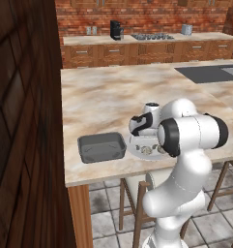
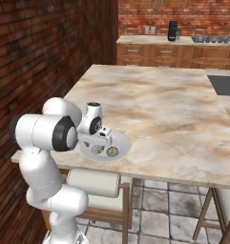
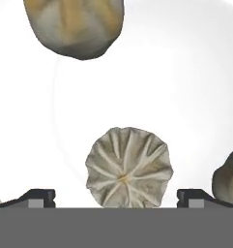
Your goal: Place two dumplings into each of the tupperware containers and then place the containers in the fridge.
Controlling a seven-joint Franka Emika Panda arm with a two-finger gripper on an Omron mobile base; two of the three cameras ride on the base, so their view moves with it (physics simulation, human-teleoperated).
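The gripper (image 3: 116,201) hung low over the round white plate (image 1: 135,147) at the near edge of the marble counter (image 1: 108,97). In the hand view its two dark fingertips (image 3: 36,197) stood far apart, one at 7 o'clock and the other at 5 o'clock of the picture, and between them lay a pleated grey-beige dumpling (image 3: 128,167). The jaws were wide open and they did not touch this dumpling; nothing was held.

A second, more yellow dumpling (image 3: 74,26) lay on the plate at 11 o'clock in the same view, well apart from the first one. A third dumpling (image 3: 229,177) was cut by the frame edge at 4 o'clock, just beside the right fingertip.

In the left base view the dark grey tupperware container (image 1: 102,147) stood on the counter at 9 o'clock from the plate, near it but not touching. I could see no dumpling inside it. In the right base view the plate (image 2: 121,143) lay partly under the hand, and three dumplings showed on it.

At the far wall a black coffee machine (image 1: 116,30) stood on the wooden cabinets (image 1: 108,53). A wooden stool (image 1: 132,193) stood under the counter edge, near the arm.
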